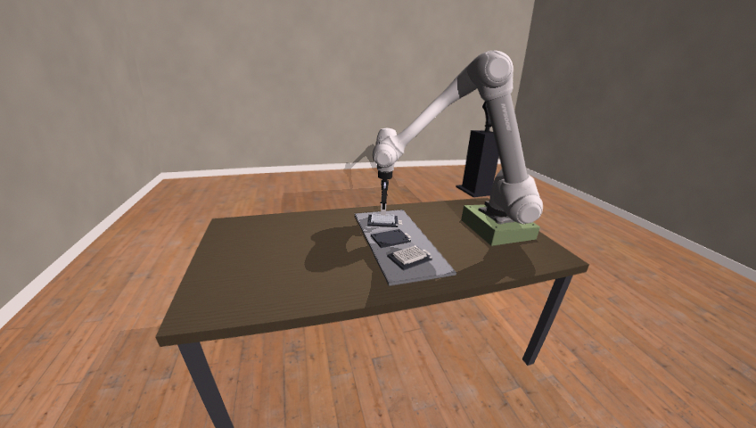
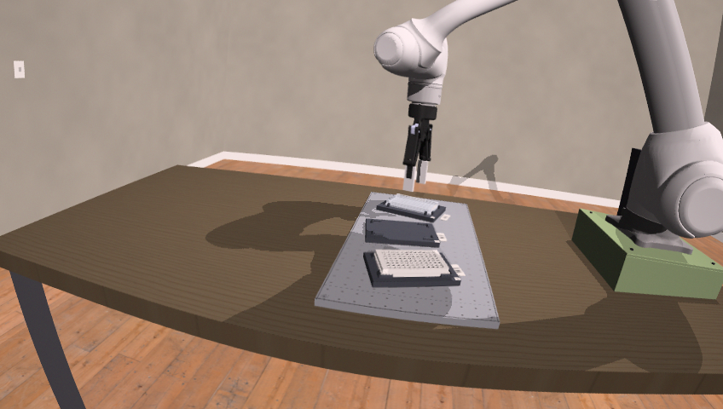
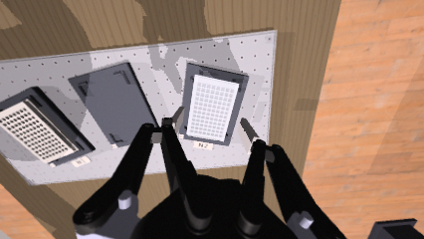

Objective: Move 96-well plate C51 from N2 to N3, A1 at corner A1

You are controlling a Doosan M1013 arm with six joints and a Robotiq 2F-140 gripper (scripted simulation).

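Note:
The pale 96-well plate C51 (image 1: 383, 218) (image 2: 412, 204) (image 3: 214, 107) lies in the dark nest N2 (image 2: 406, 213) (image 3: 219, 74), wells up. The dark landing nest N3 (image 1: 390, 237) (image 2: 401, 231) (image 3: 114, 105) is empty, with locators at its corners. My gripper (image 1: 383, 210) (image 2: 415, 183) (image 3: 212, 119) points down above C51, open and empty. In the wrist view its fingertips stand on either side of the plate's long sides, well above it. The plate's ID labels and the A1 marks are too small to read.
The cream plate C15 (image 1: 411, 255) (image 2: 412, 262) (image 3: 35, 129) sits in nest N1 (image 2: 413, 281) on the other side of N3. All nests stand on a grey perforated deck (image 1: 424, 271) (image 2: 355, 298) (image 3: 259, 50). The N2 label (image 3: 203, 145) is readable. The green robot base (image 1: 514, 233) (image 2: 659, 281) stands to the right.

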